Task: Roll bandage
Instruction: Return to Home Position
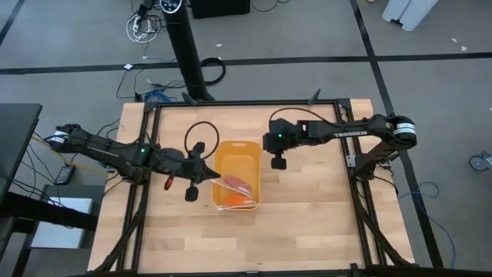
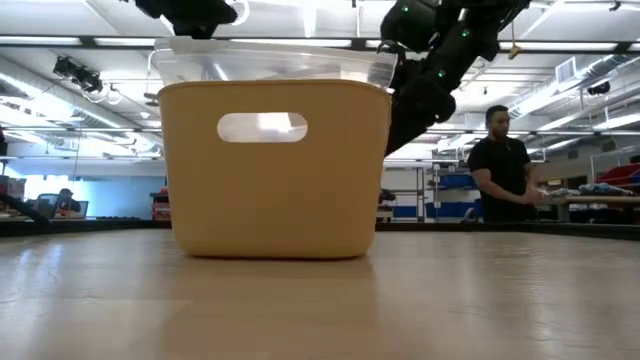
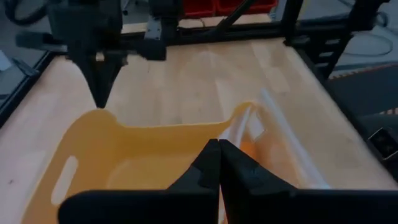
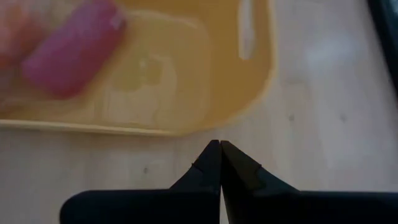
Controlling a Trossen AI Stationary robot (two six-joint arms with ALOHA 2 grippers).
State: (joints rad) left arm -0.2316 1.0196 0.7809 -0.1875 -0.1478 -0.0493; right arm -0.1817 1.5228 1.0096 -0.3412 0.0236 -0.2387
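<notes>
Far behind the counter [image 1: 307, 231] is a big bright room, and 1 person [image 2: 505, 160] stands back there on the right. On the wood, right in the middle, sits 1 yellow bin [image 1: 237, 143]. Inside it lies 1 clear bag [image 3: 280, 134]. The bandage [image 4: 71, 53] is in the bin too, rolled up into 1 small pink roll at the bin's near end. Something orange lies beside it, but I cannot tell what it is.

2 dark arms are here. The left arm [image 1: 115, 152] reaches in from the left, and the left jaws hang just over the bin's left rim. They are pressed tight together and hold nothing. The right arm [image 1: 346, 131] reaches in from the right, and the right jaws hang over bare wood just beside the bin's far right corner. They are pinched tight too, with nothing in them.

I think the rolling and packing is done and the arms are meant to go home. For that, each arm should lift clear of the rim and pull back to its own side without bumping the bin.
</notes>
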